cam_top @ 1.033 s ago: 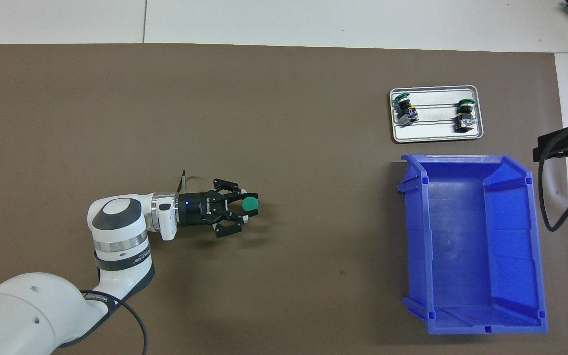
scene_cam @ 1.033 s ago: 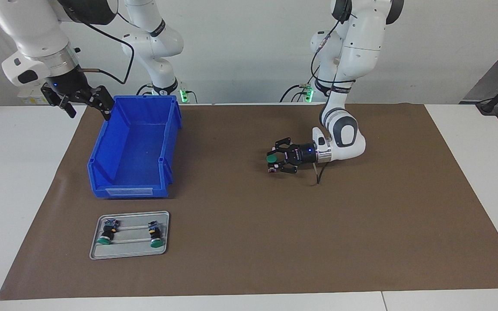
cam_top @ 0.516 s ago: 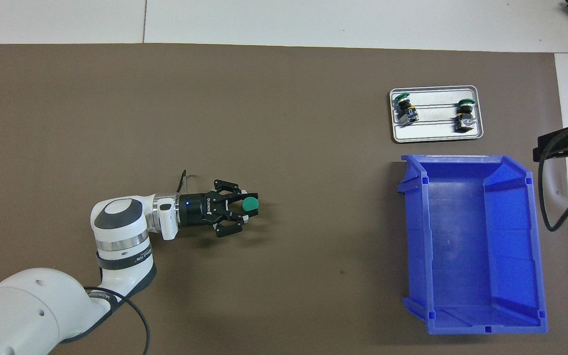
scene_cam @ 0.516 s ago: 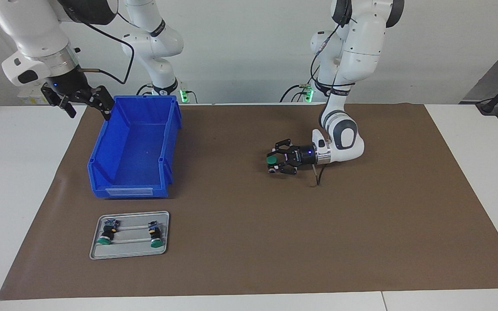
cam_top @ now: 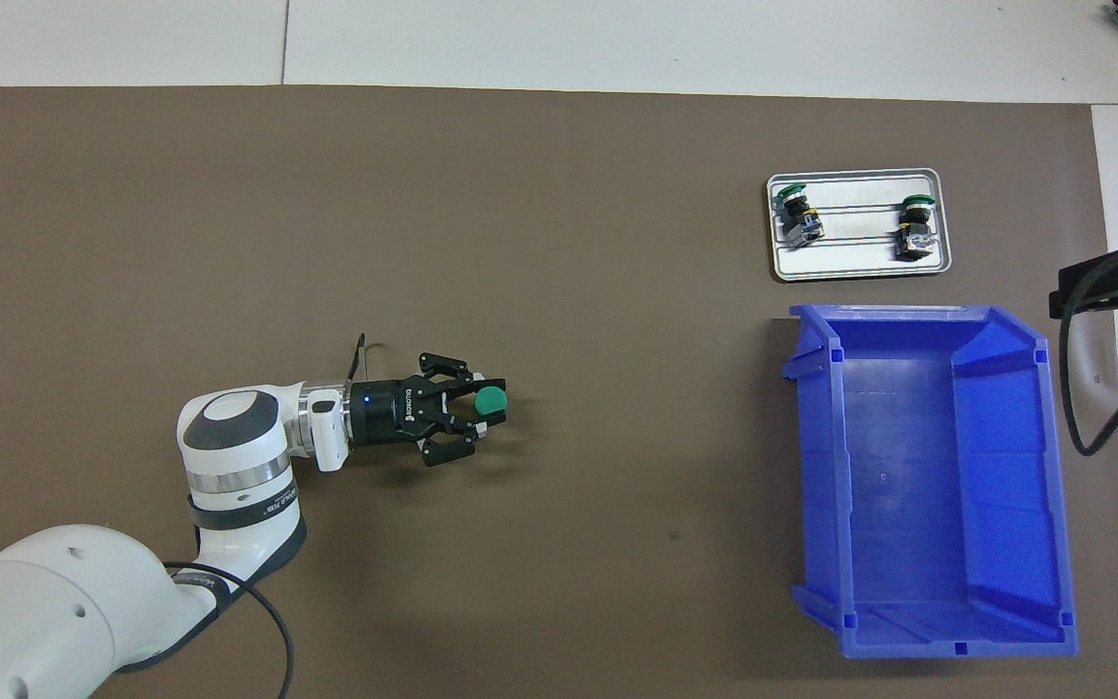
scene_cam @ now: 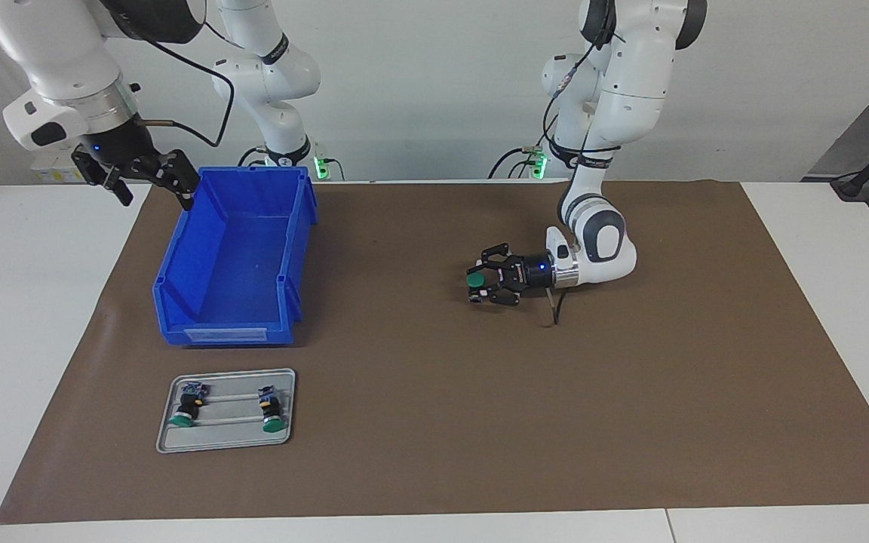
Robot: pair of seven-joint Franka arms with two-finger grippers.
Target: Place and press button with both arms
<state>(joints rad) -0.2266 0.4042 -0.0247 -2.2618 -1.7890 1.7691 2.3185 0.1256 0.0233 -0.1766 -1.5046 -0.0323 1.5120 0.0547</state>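
Brown-matted surface, wide and mostly bare. Blue bin toward the right arm's end, open top, nothing visible inside. Small grey tray just beside the bin, farther from the robots, carrying two spare buttons laid on their sides, green caps pointing away from the robots.

The button near the middle of the mat — round green cap facing up, black body below it, blue-grey base with a yellow fleck at the very bottom, upright and low over or on the mat; contact with the mat not clear. In the overhead view only the green disc and a sliver of pale base showing.

Left arm bent low, forearm lying nearly level with the surface, wrist turned sideways toward the right arm's end. Left hand held horizontal, black fingers clenched around the button's body from the side, cap clear above them.

Right arm raised and waiting — right hand hanging over the mat's edge beside the bin's rim nearest the tray, fingers spread apart, grasping nothing.
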